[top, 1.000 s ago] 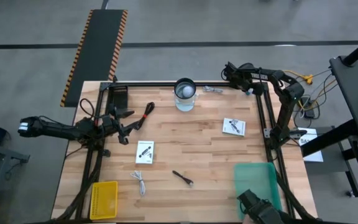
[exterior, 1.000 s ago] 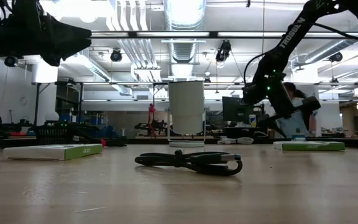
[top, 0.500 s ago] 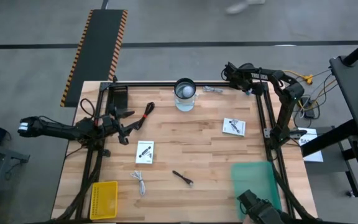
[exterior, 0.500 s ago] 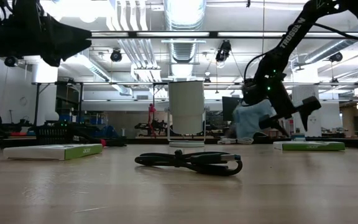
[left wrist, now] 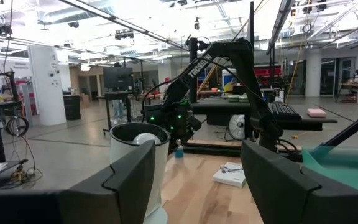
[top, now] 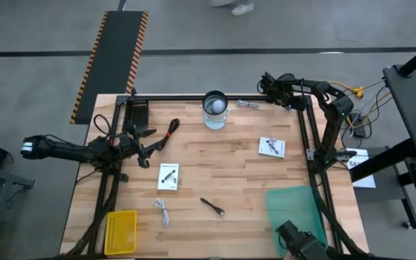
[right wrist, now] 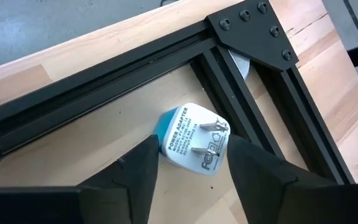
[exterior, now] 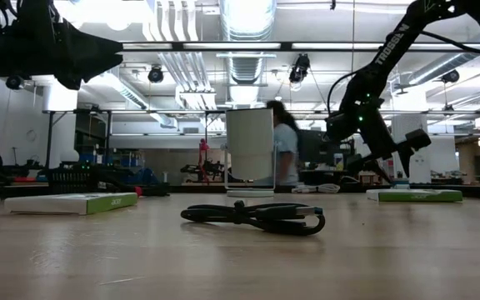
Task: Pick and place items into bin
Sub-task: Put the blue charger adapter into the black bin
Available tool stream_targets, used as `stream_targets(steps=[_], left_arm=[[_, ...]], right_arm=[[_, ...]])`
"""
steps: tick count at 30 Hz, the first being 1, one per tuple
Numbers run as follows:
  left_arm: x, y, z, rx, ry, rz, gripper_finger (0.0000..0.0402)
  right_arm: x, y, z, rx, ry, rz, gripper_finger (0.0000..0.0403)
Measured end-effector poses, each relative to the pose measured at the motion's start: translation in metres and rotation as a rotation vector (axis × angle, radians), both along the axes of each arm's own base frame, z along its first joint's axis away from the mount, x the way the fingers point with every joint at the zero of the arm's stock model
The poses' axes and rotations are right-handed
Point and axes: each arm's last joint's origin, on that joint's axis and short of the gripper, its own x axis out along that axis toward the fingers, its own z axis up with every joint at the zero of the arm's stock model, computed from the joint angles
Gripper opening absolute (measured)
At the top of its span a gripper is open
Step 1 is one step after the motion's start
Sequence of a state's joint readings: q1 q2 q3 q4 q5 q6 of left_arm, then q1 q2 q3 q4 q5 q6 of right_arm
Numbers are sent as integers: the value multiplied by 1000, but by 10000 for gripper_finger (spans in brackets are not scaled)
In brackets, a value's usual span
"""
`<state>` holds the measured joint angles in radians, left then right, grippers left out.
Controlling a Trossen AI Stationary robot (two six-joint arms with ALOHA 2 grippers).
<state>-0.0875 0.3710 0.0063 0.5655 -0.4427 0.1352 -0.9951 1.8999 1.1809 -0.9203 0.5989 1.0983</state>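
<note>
- Hovering over the desk's [top: 230, 166] far right corner, the right gripper [right wrist: 188, 163] spreads its empty jaws above a white power plug [right wrist: 193, 138], apparently lining up a pick.
- Left gripper [top: 150, 152] waits open and empty beside the red-tipped black cable [top: 169, 131].
- Green bin [top: 295, 209] sits at the near right; the packets [top: 271, 146] and clear jar [top: 215, 108] lie between.
</note>
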Motion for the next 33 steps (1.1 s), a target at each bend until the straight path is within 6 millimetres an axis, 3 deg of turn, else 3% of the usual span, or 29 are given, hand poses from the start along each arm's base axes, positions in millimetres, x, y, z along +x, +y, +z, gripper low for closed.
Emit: stream_targets(steps=[9, 15, 33], left_arm=[[0, 0, 0, 0, 0, 1, 222], [0, 0, 0, 0, 0, 0, 222], [0, 0, 0, 1, 0, 1, 222]], right_arm=[[0, -1, 1, -1, 1, 5, 123], [0, -1, 1, 6, 9, 26, 113], [0, -3, 8, 18, 71, 89, 187]])
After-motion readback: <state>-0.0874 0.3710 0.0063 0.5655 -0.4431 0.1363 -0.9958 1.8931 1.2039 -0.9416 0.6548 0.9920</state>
